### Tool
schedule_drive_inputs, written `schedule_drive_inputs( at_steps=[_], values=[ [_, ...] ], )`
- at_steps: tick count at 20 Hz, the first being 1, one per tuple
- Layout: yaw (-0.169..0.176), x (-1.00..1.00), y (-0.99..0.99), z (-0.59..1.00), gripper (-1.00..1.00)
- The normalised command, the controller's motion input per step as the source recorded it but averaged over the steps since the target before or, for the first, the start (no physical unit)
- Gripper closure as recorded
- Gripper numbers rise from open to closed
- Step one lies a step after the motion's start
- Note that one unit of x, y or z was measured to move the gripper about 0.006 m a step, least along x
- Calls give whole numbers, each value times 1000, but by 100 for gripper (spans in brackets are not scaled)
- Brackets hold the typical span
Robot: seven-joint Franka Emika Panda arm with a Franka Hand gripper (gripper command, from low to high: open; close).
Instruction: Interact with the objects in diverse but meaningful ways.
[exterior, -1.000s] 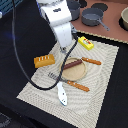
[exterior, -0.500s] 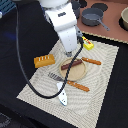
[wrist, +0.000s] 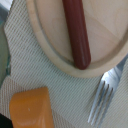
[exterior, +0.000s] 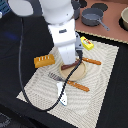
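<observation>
A dark brown sausage (exterior: 67, 66) (wrist: 77, 32) lies on a round wooden plate (exterior: 79, 73) (wrist: 107, 37) in the middle of the woven mat. My gripper (exterior: 76, 56) hangs just above the plate's far side, over the sausage; it is open, and a finger shows at the wrist view's left edge. An orange scored bread loaf (exterior: 44, 60) (wrist: 31, 107) sits on the mat at the exterior view's left of the plate. The yellow carton (exterior: 87, 43) lies behind the plate. A white-grey fish (exterior: 62, 93) lies near the mat's front edge.
An orange-handled fork (exterior: 67, 81) (wrist: 102, 100) lies in front of the plate and an orange-handled knife (exterior: 92, 61) at its right. Grey pots (exterior: 92, 18) stand on the brown surface at the back. The arm's black cable loops over the mat's left side.
The arm has moved toward the exterior view's right and lower, ending over the plate and sausage. The toy foods and cutlery have not moved.
</observation>
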Motion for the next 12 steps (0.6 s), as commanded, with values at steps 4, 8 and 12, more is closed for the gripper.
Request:
schedule_drive_inputs(
  at_steps=[4,8,12],
  values=[
    [-18,433,2,-88,-100],
    [-21,486,0,-90,-100],
    [-73,781,7,29,-100]
  ],
)
